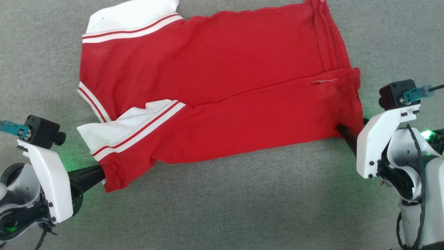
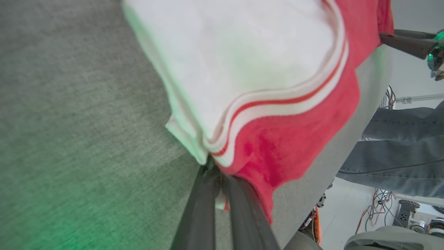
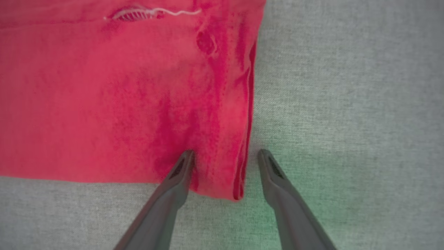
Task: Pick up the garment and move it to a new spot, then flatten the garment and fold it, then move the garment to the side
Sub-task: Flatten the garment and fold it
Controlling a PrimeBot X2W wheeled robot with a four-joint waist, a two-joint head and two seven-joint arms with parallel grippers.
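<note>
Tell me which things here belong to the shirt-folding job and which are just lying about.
Job:
garment
left tool, pinching its sleeve-end corner
right tool, open at its hem corner

Lying about:
grey cloth surface
person's legs in jeans
cables on the floor

The garment (image 1: 222, 86) at the left gripper (image 2: 216, 172) tips is soft, matt knitted cloth. Beneath both grippers the grey surface (image 1: 242, 208) is woven fabric, matt and rough. The right gripper (image 3: 225, 154) has fingers (image 3: 166, 198) of smooth, dark, matt plastic.
</note>
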